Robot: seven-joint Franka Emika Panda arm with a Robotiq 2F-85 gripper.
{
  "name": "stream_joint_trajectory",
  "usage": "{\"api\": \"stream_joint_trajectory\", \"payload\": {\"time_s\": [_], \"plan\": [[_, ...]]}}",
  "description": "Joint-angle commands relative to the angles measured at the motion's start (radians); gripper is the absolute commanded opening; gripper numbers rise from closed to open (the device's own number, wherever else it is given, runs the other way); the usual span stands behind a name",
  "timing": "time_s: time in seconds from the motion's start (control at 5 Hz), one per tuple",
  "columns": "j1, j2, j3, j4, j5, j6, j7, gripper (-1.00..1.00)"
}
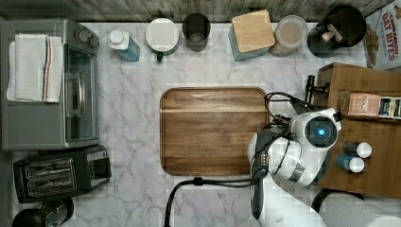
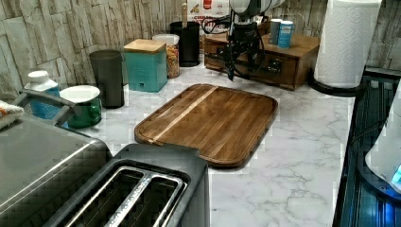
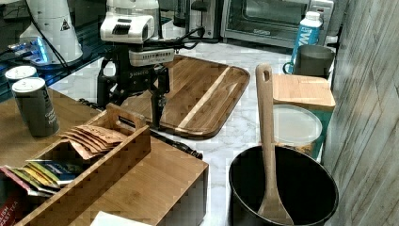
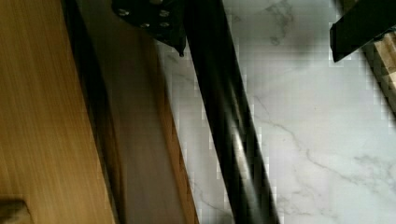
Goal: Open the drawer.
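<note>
The drawer [image 2: 257,63] is the front of a brown wooden unit [image 1: 361,78] at the top view's right. Its long black bar handle [image 4: 231,135] runs along the front, and one end of the bar shows in the right view [image 3: 181,144]. My gripper [image 4: 254,42] is open and points down, with one finger [image 4: 152,21] on the drawer side of the bar and the other [image 4: 359,28] on the counter side. Neither finger touches the bar. In the left view the gripper [image 2: 232,66] hangs just in front of the drawer. In the right view the gripper [image 3: 129,110] stands over the handle.
A wooden cutting board [image 1: 213,130] lies right beside the handle. On the unit stand two cans [image 1: 357,156] and a wooden tea box [image 3: 89,165]. A black pot with a wooden spoon [image 3: 282,188], a teal canister [image 1: 250,33] and a paper towel roll [image 2: 347,42] stand nearby.
</note>
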Motion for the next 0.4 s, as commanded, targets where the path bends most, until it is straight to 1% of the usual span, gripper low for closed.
{"api": "stream_joint_trajectory", "payload": {"time_s": [0.2, 0.4], "plan": [[0.306, -0.022, 0.286, 0.098, 0.066, -0.093, 0.161, 1.0], [0.319, 0.004, 0.316, 0.125, 0.083, -0.085, 0.169, 1.0]]}}
